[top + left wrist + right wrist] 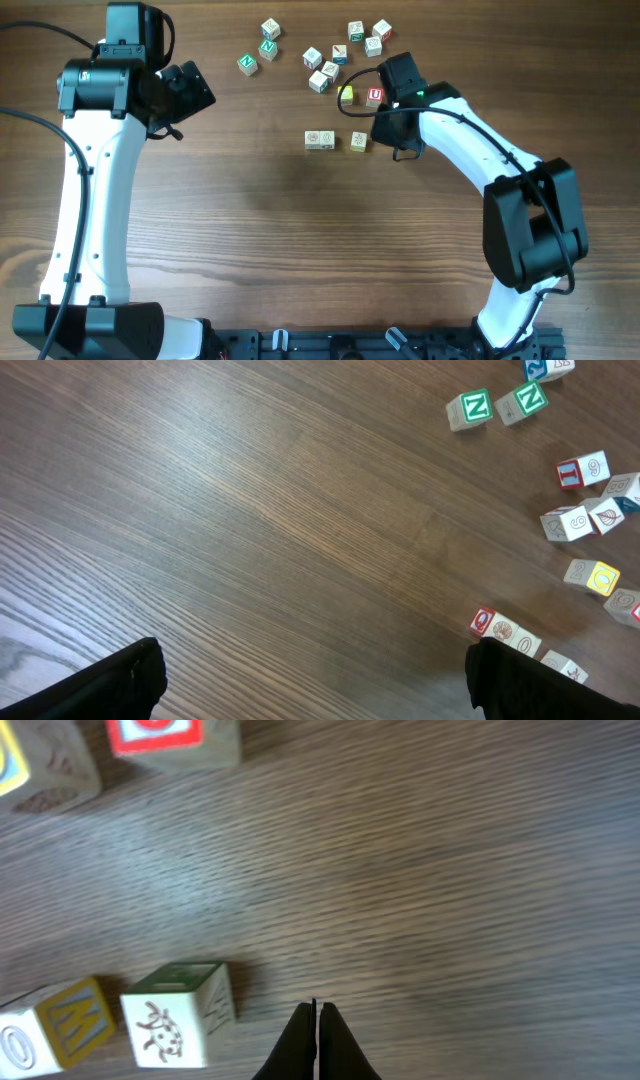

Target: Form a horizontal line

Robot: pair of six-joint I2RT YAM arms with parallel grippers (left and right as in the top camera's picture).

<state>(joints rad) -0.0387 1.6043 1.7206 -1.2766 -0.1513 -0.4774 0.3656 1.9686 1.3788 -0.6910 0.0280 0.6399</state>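
Note:
Two pale cubes (319, 140) touch side by side at the table's middle. A third pale cube with a ladybug picture (358, 141) lies in line with them, a small gap to their right. In the right wrist view the ladybug cube (175, 1025) sits right of a cube with a yellow side (65, 1020). My right gripper (317, 1045) is shut and empty, its tips just right of the ladybug cube; it also shows in the overhead view (381, 134). My left gripper (315, 680) is open and empty, far left of the row (190, 90).
Loose cubes lie behind the row: a red U cube (375, 96), a yellow one (346, 95), two green N cubes (247, 64), and a cluster of several more (322, 70). The red cube (165, 738) shows at the top of the right wrist view.

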